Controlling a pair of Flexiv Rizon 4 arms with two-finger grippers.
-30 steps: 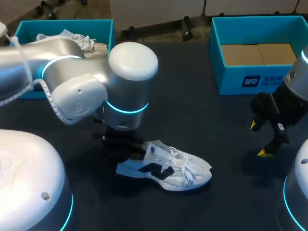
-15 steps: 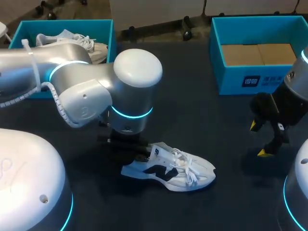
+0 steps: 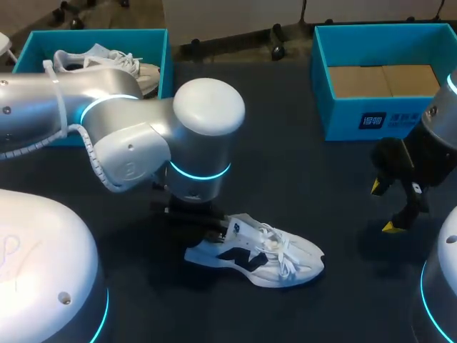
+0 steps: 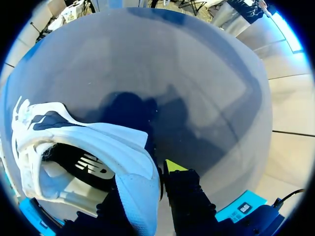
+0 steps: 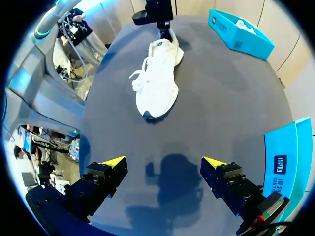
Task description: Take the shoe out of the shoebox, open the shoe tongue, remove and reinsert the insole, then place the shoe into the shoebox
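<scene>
A white sneaker (image 3: 268, 256) with dark side markings sits upright on the dark table, toe pointing right. My left gripper (image 3: 216, 227) is under the bulky wrist, shut on the shoe's heel collar. In the left wrist view the white heel (image 4: 133, 182) sits between the fingers; one yellow fingertip (image 4: 172, 165) shows outside it and the other is hidden behind the heel. My right gripper (image 3: 384, 207) hangs open over bare table at the right. In the right wrist view the sneaker (image 5: 158, 81) lies well ahead of the open right gripper (image 5: 164, 163), with the left gripper (image 5: 165, 30) at its heel.
A blue shoebox (image 3: 158, 44) at the back left holds a second white shoe (image 3: 107, 61). Another blue shoebox (image 3: 357, 118) at the back right shows only its brown cardboard floor. Between the sneaker and the right gripper is bare dark table.
My left arm has shifted right and slightly toward the front, taking the sneaker along by its heel. The right arm has not moved.
</scene>
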